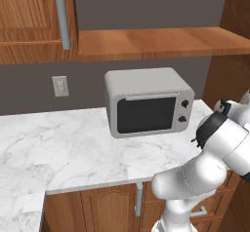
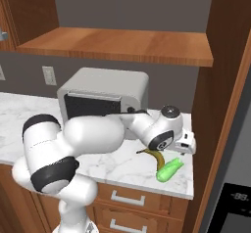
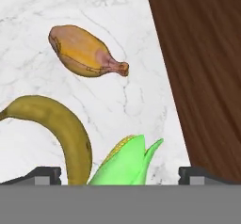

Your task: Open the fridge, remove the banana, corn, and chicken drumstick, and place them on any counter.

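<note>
The arm's wrist leaves most of the banana (image 2: 156,157) visible in the right base view, a yellow curve beside the corn (image 2: 169,169). In the hand view the banana and the corn's green husk, with yellow kernels showing, are cut off at the bottom, nearly touching. The chicken drumstick (image 3: 84,52), a glossy orange-brown lump tapering to a knob, lies apart on the veined marble counter (image 3: 113,105). The gripper (image 3: 120,175) stands wide open over them, empty. A dark wooden panel (image 3: 202,68) borders the counter.
</note>
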{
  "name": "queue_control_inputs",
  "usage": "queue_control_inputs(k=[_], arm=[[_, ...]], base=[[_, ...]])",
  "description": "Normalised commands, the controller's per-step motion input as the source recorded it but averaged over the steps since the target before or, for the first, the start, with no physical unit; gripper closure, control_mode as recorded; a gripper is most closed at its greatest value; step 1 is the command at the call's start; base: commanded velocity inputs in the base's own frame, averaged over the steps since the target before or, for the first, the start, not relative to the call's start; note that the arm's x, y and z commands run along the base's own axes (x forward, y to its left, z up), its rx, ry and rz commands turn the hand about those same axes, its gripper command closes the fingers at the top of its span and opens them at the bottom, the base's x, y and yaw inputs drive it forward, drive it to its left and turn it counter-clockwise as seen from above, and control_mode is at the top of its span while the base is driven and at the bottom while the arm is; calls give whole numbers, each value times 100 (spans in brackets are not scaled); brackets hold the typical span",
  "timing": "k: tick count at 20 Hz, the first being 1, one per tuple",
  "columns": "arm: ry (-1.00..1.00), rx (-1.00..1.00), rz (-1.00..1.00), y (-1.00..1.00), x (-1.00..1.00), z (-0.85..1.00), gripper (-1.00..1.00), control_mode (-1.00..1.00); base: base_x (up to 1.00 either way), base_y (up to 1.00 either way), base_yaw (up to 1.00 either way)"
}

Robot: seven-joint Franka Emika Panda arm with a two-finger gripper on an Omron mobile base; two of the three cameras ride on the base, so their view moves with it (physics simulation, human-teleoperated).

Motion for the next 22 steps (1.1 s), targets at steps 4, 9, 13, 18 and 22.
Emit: queue_control_inputs(k=[4,9,13,18,22], arm=[[1,18,-9,28,-8,65,-100,-100],[-7,6,-7,36,-27,73,-100,-100],[-1,0,-5,24,-54,68,-100,-100],[0,0,-6,26,-70,56,-100,-100],[0,1,-8,18,-92,29,-100,-100]], base=[[0,0,0],[0,0,0],[0,0,0],[0,0,0],[0,0,0]])
